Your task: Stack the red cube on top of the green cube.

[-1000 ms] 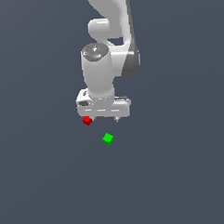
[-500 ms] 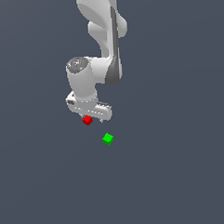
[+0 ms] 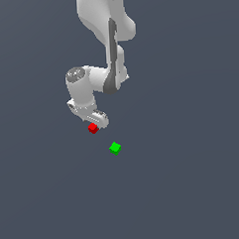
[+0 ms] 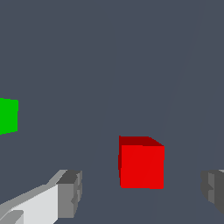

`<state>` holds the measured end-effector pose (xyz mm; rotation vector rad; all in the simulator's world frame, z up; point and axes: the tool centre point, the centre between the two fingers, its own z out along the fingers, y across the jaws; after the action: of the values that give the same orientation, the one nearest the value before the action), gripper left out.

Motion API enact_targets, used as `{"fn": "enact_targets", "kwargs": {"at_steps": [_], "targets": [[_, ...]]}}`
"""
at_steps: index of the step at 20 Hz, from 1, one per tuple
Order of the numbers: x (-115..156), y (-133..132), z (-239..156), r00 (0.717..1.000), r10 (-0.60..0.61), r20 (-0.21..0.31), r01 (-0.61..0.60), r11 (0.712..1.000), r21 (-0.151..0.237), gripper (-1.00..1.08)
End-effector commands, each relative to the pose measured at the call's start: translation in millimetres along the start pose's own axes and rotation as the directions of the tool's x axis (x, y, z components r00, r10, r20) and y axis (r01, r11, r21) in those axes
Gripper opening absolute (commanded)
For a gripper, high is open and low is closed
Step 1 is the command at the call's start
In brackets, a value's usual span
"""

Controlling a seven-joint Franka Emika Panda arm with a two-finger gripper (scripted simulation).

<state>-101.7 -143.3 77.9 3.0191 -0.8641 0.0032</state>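
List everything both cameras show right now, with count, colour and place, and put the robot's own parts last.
small bright red cube: one, red, on the dark grey floor, directly beneath the gripper; in the wrist view it sits between the two fingers with a gap on each side, untouched.
small bright green cube: one, green, on the floor apart from the red cube, toward the exterior view's lower right of it, nothing on top.
dark grey floor: one, plain blue-grey, fills the background of both views.
white robot arm: one, white with dark joints, comes down from the top of the exterior view.
gripper: one, white body with grey fingers, open, straddling the red cube.
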Motion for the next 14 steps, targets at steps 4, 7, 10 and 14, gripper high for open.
{"fn": "enact_targets", "kwargs": {"at_steps": [4, 7, 10, 14], "targets": [[-4.9, 9.4, 7.2, 0.999, 0.032, 0.002, -0.032, 0.999, -0.001, 1.00], [-4.3, 8.2, 7.4, 1.000, 0.027, 0.002, -0.027, 1.000, -0.001, 1.00], [-4.6, 8.3, 13.8, 1.000, 0.028, 0.002, -0.028, 1.000, -0.001, 1.00], [-5.5, 8.8, 30.3, 1.000, 0.030, 0.002, -0.030, 1.000, -0.001, 1.00]]}}
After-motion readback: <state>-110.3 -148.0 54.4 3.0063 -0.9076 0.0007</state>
